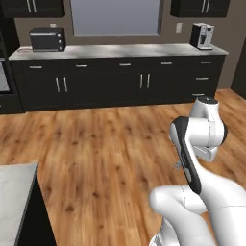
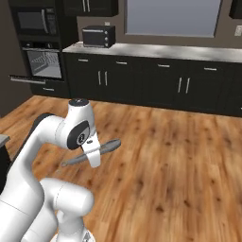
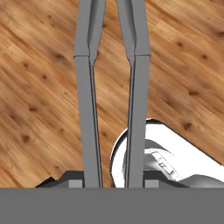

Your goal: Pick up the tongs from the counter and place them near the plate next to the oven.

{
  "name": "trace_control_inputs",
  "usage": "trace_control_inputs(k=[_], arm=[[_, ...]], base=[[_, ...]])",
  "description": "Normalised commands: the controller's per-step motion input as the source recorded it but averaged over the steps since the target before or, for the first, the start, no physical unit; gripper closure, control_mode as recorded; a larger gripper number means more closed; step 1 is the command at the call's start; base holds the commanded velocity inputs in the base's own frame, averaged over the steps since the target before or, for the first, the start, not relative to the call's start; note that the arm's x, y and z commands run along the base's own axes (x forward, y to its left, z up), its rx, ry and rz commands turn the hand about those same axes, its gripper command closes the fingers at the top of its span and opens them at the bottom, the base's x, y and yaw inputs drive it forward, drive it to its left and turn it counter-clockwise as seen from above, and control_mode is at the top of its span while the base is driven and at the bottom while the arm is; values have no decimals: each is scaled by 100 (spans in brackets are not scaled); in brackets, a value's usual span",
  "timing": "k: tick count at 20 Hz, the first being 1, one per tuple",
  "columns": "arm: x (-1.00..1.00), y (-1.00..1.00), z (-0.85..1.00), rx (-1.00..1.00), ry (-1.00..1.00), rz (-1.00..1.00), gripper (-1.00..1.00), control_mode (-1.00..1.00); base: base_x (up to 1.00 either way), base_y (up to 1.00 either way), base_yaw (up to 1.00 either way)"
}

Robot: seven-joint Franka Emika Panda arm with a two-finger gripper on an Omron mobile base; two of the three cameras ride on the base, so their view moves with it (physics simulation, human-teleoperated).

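A: Starting at the left of the right base view, what stands there?

B: The oven (image 2: 43, 64), with a toaster oven (image 2: 98, 36) just to its right on the far tabletop (image 2: 156, 49).

A: And the tongs?

B: The tongs (image 2: 92, 152) hang over the wooden floor (image 2: 179, 160), pinched in the hand (image 2: 93, 156), lying nearly level and pointing right. The hand view shows both grey arms (image 3: 89, 109) running up from the fingertips (image 3: 75, 181), side by side with a narrow gap, over the floor planks.

A: The left base view?

B: A pale tabletop corner (image 1: 14, 197) at lower left, the toaster oven (image 1: 47, 39) far left, a coffee machine (image 1: 202, 36) far right.
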Motion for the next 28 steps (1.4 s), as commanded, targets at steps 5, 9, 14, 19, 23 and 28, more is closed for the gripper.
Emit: trace_control_inputs(k=[5, 9, 14, 19, 23, 28], arm=[[0, 0, 0, 0, 0, 0, 100, 100], [0, 0, 0, 0, 0, 0, 100, 100], [0, 0, 0, 0, 0, 0, 100, 100], [0, 0, 0, 0, 0, 0, 100, 100], [0, 0, 0, 0, 0, 0, 100, 100], [0, 0, 0, 0, 0, 0, 100, 100]], base=[[100, 4, 4], [100, 32, 2], [100, 58, 0], [100, 71, 0], [100, 59, 0], [100, 45, 3]])
